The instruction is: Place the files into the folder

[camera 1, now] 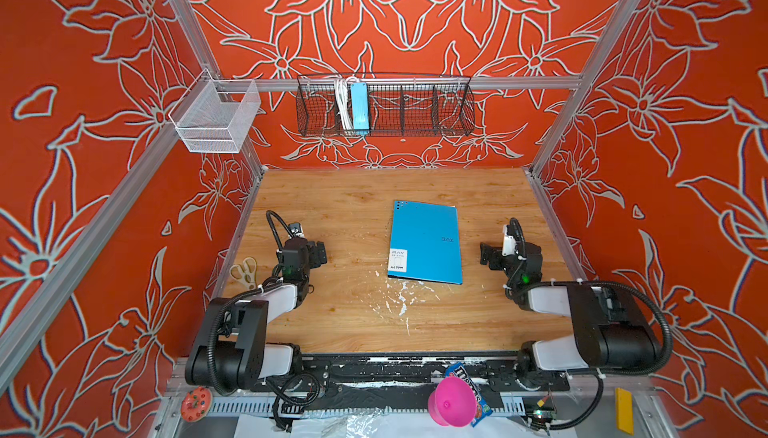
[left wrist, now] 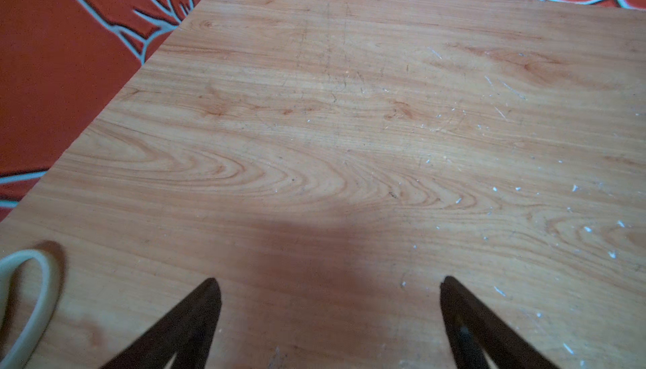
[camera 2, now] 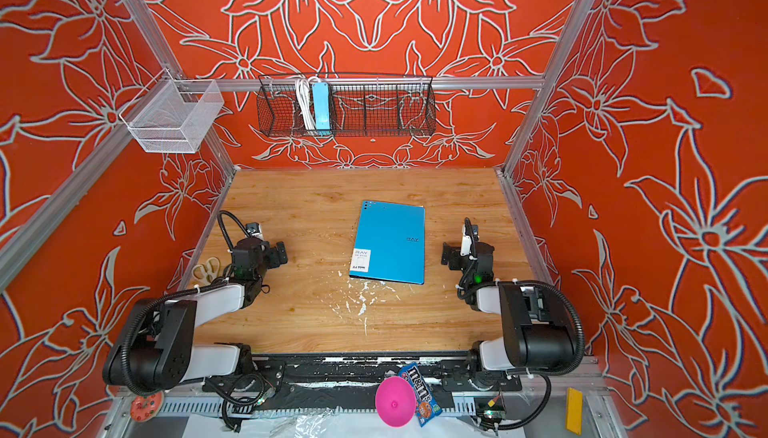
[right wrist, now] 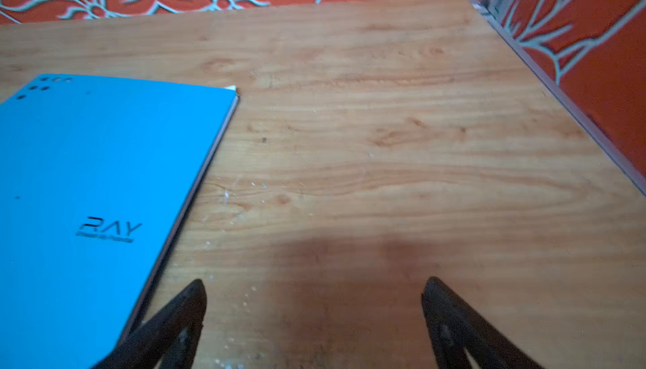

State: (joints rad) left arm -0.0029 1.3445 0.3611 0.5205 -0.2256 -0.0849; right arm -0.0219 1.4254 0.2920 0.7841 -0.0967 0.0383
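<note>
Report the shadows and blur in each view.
In both top views: sharp, evenly lit. Left wrist view: soft shadow on the table, scissors handle blurred. Right wrist view: slightly soft, folder lettering smeared, another shadow on the wood.

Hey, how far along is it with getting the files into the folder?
Looks finished: the folder lies shut on the table, a white paper edge peeks from its corner, and no loose sheets show. In hand: nothing; the left pincer and right pincer stand open, apart from it. Left: nothing visible, though the sheet count inside is hidden.
</note>
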